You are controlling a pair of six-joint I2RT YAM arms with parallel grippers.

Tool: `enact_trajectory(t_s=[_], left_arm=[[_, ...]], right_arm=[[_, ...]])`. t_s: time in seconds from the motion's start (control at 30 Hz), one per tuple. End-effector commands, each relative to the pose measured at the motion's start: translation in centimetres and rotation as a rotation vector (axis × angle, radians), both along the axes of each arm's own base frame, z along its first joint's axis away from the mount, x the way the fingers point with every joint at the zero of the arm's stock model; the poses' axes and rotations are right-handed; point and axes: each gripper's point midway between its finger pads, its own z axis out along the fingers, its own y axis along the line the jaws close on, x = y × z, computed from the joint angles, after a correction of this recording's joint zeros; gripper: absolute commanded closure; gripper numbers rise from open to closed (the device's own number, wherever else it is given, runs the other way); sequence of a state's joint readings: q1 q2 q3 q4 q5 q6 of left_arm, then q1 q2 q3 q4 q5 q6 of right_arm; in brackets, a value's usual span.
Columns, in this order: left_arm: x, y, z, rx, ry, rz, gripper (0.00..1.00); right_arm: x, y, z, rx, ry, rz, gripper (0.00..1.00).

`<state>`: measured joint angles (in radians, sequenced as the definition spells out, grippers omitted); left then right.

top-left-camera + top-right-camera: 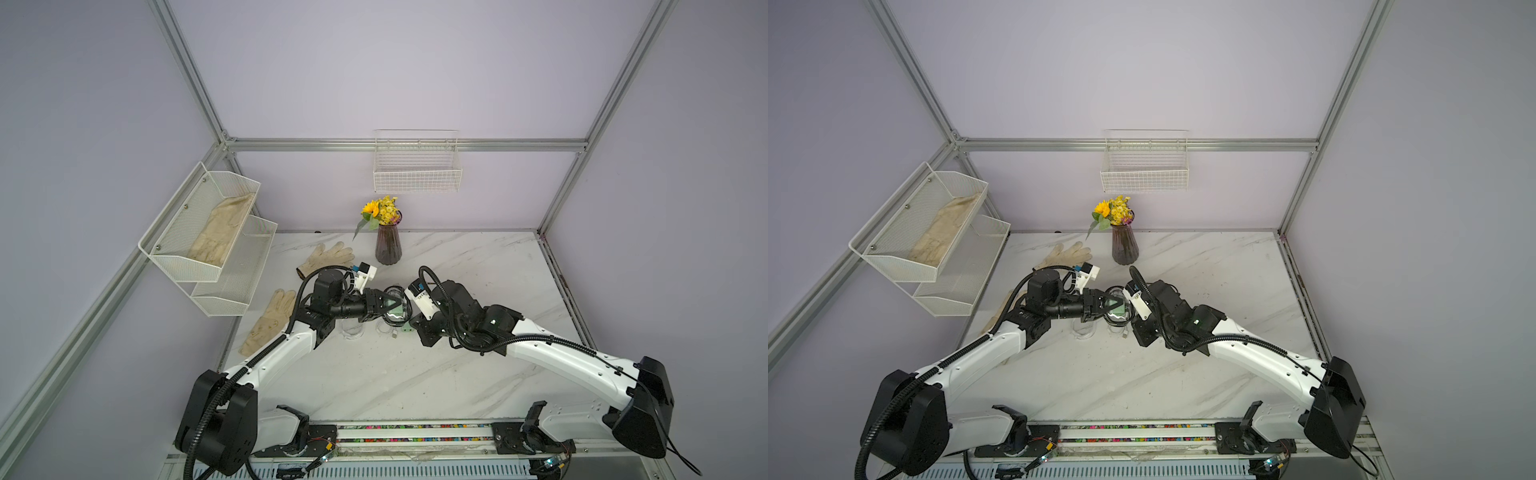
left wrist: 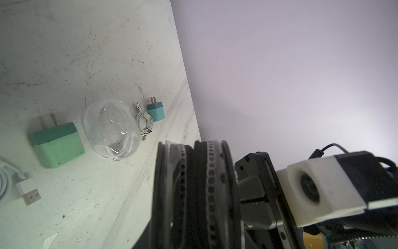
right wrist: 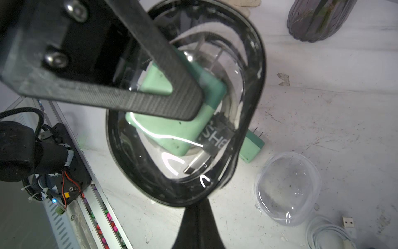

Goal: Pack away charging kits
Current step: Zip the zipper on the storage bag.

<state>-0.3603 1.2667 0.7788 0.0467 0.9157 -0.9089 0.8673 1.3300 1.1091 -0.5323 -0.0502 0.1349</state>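
Note:
Above the middle of the table my right gripper (image 3: 199, 213) is shut on the lower rim of the black-rimmed clear case (image 3: 254, 90), holding it up on edge. My left gripper (image 1: 388, 306) is shut on the case itself, across its faces, with a mint-green charger (image 3: 172, 131) inside; one of its black fingers (image 3: 168, 92) lies across the charger. In the left wrist view the table below holds a second mint-green charger (image 2: 57, 144), a clear case (image 2: 112, 128), a coiled white cable (image 2: 144, 121) and a light blue charger (image 2: 156, 111). Another cable's USB plug (image 2: 29, 190) lies close by.
A dark vase of yellow flowers (image 1: 387, 245) stands just behind the grippers. Two cream gloves (image 1: 328, 257) (image 1: 270, 322) lie on the table's left side. A white mesh rack (image 1: 232, 291) with a glove hangs on the left wall, and a wire basket (image 1: 417, 178) on the back wall.

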Motion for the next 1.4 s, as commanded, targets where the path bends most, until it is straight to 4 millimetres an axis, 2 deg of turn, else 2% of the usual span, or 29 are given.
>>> enact_trajectory(t_s=[0.0, 0.17, 0.3, 0.4, 0.57, 0.67, 0.73, 0.9, 1.0, 1.07, 1.13, 1.2, 1.27, 1.37], left_arm=[[-2.6, 0.6, -0.3, 0.031, -0.022, -0.072, 0.98], [-1.8, 1.6, -1.3, 0.116, -0.049, 0.004, 0.98], [-1.9, 1.2, -0.8, 0.085, -0.076, -0.032, 1.0], [-2.3, 1.0, -0.5, 0.068, -0.087, -0.06, 1.0], [-2.9, 0.5, 1.1, -0.018, -0.123, -0.102, 1.0], [-3.2, 0.3, 2.4, -0.082, -0.147, -0.127, 1.0], [-3.6, 0.2, 2.3, -0.075, -0.137, -0.152, 1.0], [-3.7, 0.5, 1.5, -0.021, -0.139, -0.164, 1.0], [-4.0, 0.5, 1.4, -0.023, -0.148, -0.176, 1.0], [-4.0, 0.5, 1.3, -0.02, -0.147, -0.176, 1.0], [-3.9, 0.6, 1.2, -0.012, -0.158, -0.17, 1.0], [-3.7, 0.6, 1.4, -0.002, -0.179, -0.16, 1.0], [-3.5, 0.6, 1.7, -0.001, -0.194, -0.163, 1.0], [-3.6, 0.2, 2.2, -0.016, -0.212, -0.199, 1.0]], right_arm=[[1.7, -1.8, 1.5, -0.079, -0.082, -0.053, 1.0], [0.9, -1.7, 2.2, -0.084, -0.081, -0.03, 1.0], [-0.2, -1.7, 2.5, -0.051, -0.062, 0.0, 1.0], [0.3, -2.7, 2.1, -0.111, -0.086, -0.019, 1.0], [-0.3, -1.9, 1.9, -0.113, -0.07, 0.034, 1.0], [0.2, -3.3, 0.8, -0.187, -0.082, -0.02, 1.0], [0.8, -4.4, 0.6, -0.232, -0.105, -0.066, 1.0], [1.5, -5.2, 3.1, -0.209, -0.18, -0.12, 1.0], [1.5, -4.4, 4.0, -0.188, -0.189, -0.084, 1.0], [-0.2, -2.1, 4.1, -0.093, -0.114, 0.031, 1.0], [-1.5, -0.8, 4.4, -0.031, -0.055, 0.095, 1.0], [-2.8, -0.3, 5.4, 0.024, -0.033, 0.148, 0.69], [-3.7, -0.4, 7.9, 0.099, -0.059, 0.182, 0.42], [-3.0, -1.4, 11.0, 0.201, -0.073, 0.176, 0.25]])
